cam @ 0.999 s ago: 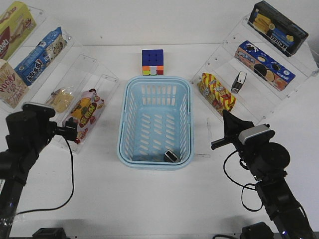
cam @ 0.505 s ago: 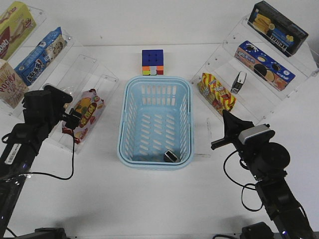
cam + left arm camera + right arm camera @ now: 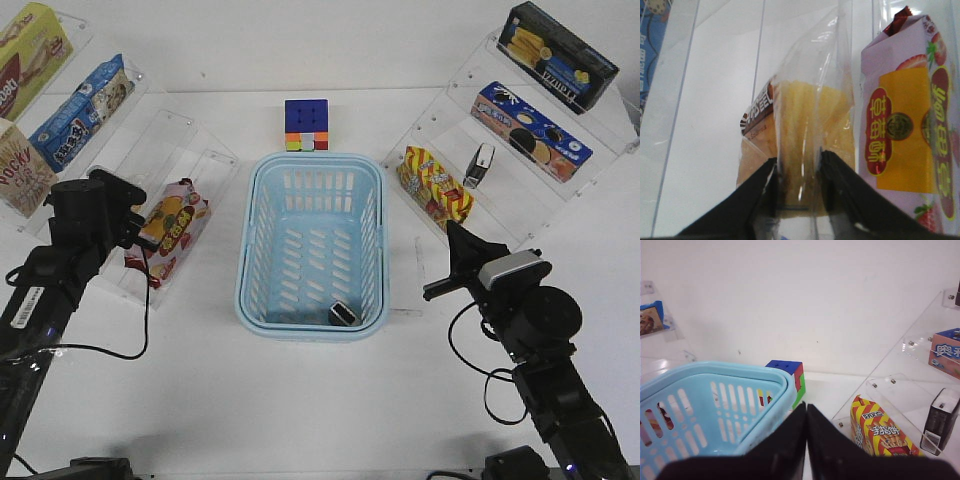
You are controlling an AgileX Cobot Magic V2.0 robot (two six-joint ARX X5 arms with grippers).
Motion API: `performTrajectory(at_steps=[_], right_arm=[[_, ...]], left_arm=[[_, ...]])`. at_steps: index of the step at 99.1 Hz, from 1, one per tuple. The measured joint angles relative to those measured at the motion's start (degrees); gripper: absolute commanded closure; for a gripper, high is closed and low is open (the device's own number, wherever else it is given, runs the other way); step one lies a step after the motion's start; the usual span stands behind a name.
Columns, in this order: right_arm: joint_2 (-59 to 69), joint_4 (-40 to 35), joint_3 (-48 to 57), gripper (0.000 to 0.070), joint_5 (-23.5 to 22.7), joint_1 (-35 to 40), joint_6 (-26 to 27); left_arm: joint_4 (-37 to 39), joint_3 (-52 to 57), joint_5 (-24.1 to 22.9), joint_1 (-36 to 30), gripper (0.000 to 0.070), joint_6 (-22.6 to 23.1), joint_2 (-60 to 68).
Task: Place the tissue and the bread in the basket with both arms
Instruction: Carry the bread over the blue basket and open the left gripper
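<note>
**Left gripper astride the wrapped bread, tissue pack lying in the basket**

In the front view the light blue basket (image 3: 312,245) sits in the middle of the frame on the white table (image 3: 320,400). A small black-and-white tissue pack (image 3: 344,314) lies on the basket floor at its lower right corner, close to the near wall. Above the basket, touching or just beside its far rim, stands a colour cube (image 3: 306,125).

The left arm (image 3: 80,225) reaches to the clear shelf at the left of the frame, its head covering the spot beside the fruit-printed bag (image 3: 170,228). The left wrist view shows the left gripper (image 3: 799,175) with its two black fingers apart, one on each side of the bread (image 3: 805,125), a yellowish slice in clear crinkly wrap standing upright. The fingers lie against the wrap; whether they squeeze it cannot be told. The fruit-printed bag stands just beside the bread.

The right arm (image 3: 520,300) hangs at the lower right of the front view, apart from the basket. In the right wrist view the right gripper (image 3: 806,440) has its fingers pressed together with nothing between them. Beyond it stands a red-and-yellow striped bag (image 3: 880,435) on the right-hand clear shelf.
</note>
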Motion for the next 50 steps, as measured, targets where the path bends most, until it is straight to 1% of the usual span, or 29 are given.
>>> performTrajectory(at_steps=[9,14,17,21,24,29,40,45,50], right_arm=[[0.0,0.0,0.0,0.07,0.0,0.0,0.0],[0.0,0.0,0.0,0.07,0.0,0.0,0.0],[0.0,0.0,0.0,0.07,0.0,0.0,0.0],[0.0,0.0,0.0,0.07,0.0,0.0,0.0],[0.0,0.0,0.0,0.07,0.0,0.0,0.0],[0.0,0.0,0.0,0.07,0.0,0.0,0.0],[0.0,0.0,0.0,0.07,0.0,0.0,0.0],[0.0,0.0,0.0,0.07,0.0,0.0,0.2],[0.0,0.0,0.0,0.07,0.0,0.0,0.2]], left_arm=[[-0.9,2.3,0.0,-1.9,0.0619,-0.6,-2.1],[-0.9,4.3,0.6,-3.5,0.062,-1.9,-3.5],[-0.9,5.7,1.6,-4.6,0.0619,-2.9,-4.6],[-0.8,7.4,4.2,-6.1,0.0619,-4.5,-6.2],[-0.7,8.6,6.9,-7.3,0.0619,-5.9,-7.5],[0.2,9.7,12.9,-9.2,0.0619,-8.6,-9.3],[0.8,10.3,29.2,-13.4,0.0617,-15.5,-10.3],[0.4,10.3,36.0,-15.7,0.0616,-18.2,-9.3],[0.2,10.3,40.1,-18.3,0.0609,-20.0,-7.5]])
